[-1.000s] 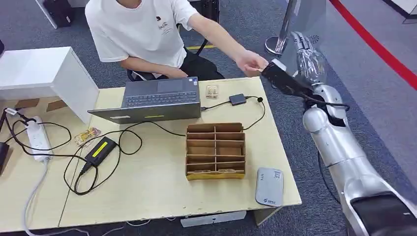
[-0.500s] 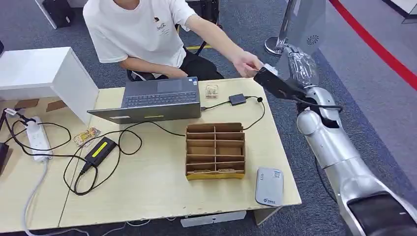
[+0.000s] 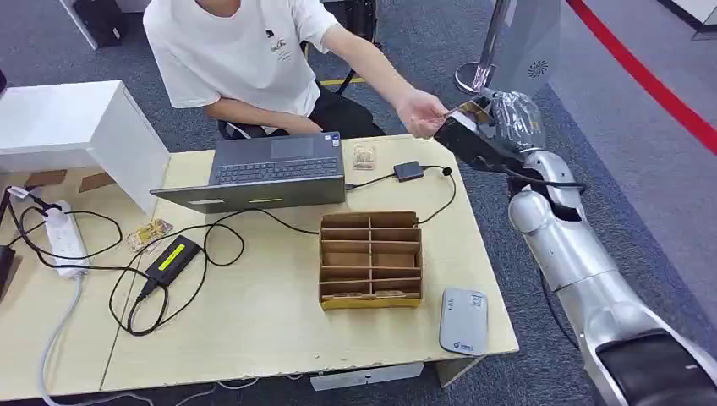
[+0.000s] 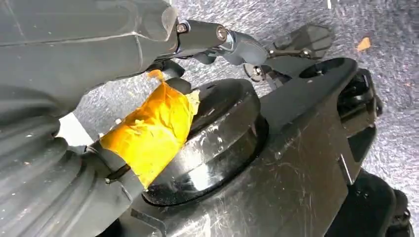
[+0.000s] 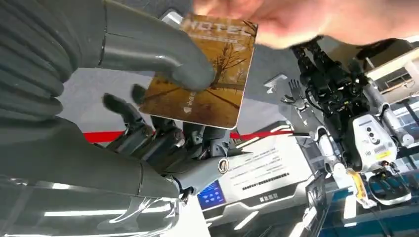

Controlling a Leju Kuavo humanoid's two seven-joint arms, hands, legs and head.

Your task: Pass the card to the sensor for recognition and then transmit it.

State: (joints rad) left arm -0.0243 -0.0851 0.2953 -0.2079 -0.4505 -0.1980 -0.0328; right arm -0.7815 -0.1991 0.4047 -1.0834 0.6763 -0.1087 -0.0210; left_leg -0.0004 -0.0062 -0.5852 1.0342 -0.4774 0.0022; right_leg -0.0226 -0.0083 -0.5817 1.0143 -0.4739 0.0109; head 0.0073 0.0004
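My right hand (image 3: 489, 134) is raised past the table's far right corner and pinches a brown card (image 3: 471, 111). In the right wrist view the thumb (image 5: 163, 54) presses the card (image 5: 222, 98) against the dark fingers (image 5: 163, 136). A person's hand (image 3: 423, 111) reaches from behind the laptop, and its fingers (image 5: 296, 19) touch the card's top edge. The grey card sensor (image 3: 463, 320) lies flat at the table's front right corner, far from the card. My left hand (image 4: 237, 42) hangs with its fingers stretched out, holding nothing.
A cardboard divider box (image 3: 370, 258) stands mid-table, in front of an open laptop (image 3: 275, 169). A small black device (image 3: 408, 171) and its cable lie near the far right. A black adapter (image 3: 172, 258), a power strip (image 3: 66, 237) and a white box (image 3: 76, 127) occupy the left.
My right hand has drawn slightly left and tilted, turning the card's brown face up. Its fingers have closed on the card that the person's hand was holding out.
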